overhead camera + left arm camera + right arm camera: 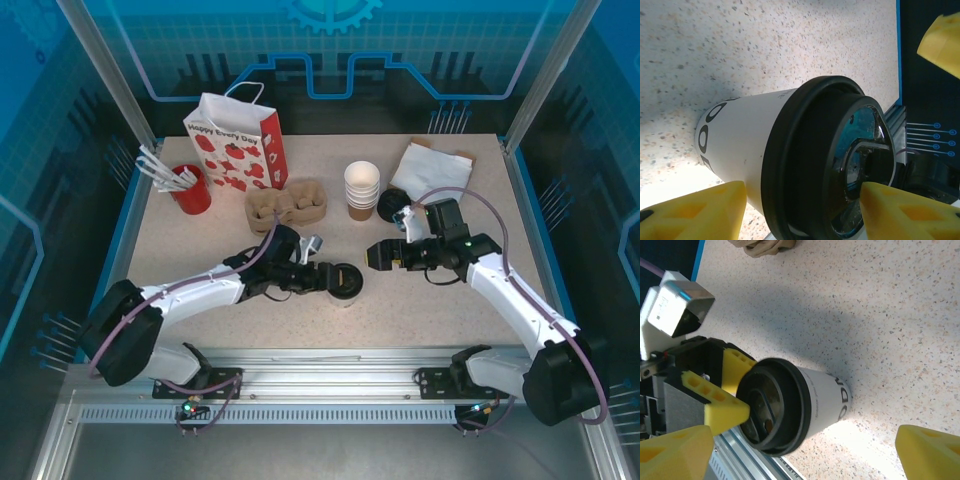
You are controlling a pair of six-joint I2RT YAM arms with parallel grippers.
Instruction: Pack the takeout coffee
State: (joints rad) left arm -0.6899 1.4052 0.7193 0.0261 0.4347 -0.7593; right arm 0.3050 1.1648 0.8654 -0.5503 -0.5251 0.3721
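The takeout coffee (pixel 346 281), a pale paper cup with a black lid, stands upright near the table's front middle. It appears close up in the left wrist view (pixel 790 150) and in the right wrist view (pixel 810 400). My left gripper (pixel 333 278) reaches it from the left, rolled on its side. Its jaws (pixel 802 192) straddle the cup: one yellow finger (pixel 700 210) lies by the white wall and the other (pixel 905 210) across the lid's top. Whether they press on it is unclear. My right gripper (pixel 372 258) hangs open just right of the cup, its jaws (pixel 805 440) wide apart.
At the back stand a red-and-white gift bag (pixel 238 140), a cardboard cup carrier (pixel 287 208), a stack of white cups (pixel 362 185), a red cup of stirrers (pixel 190 188), napkins (pixel 432 165) and a loose black lid (pixel 392 205). A metal rail (pixel 330 370) borders the near edge.
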